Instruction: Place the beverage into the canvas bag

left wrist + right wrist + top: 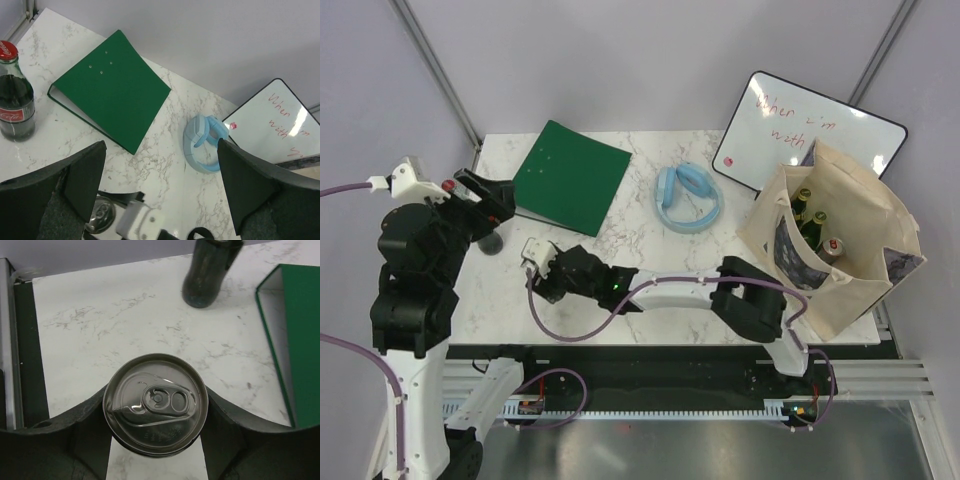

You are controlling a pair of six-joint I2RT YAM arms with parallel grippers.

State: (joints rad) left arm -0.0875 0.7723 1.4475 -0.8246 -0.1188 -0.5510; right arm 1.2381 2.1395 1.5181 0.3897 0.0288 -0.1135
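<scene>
You see the can (155, 402), its silver lid and pull tab facing up, at the table's (650, 250) left part, clamped by the right gripper (548, 266). The left gripper (160, 167) is spread wide. The canvas bag (860, 285) stands far right.

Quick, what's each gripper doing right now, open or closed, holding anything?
Left gripper: open, holding nothing.
Right gripper: closed on the silver can.

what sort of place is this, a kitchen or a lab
Probably a robot lab test cell, not a kitchen: two robot arms bolted at a marble-look table, plain grey partition walls, plus a whiteboard and green binder.
</scene>
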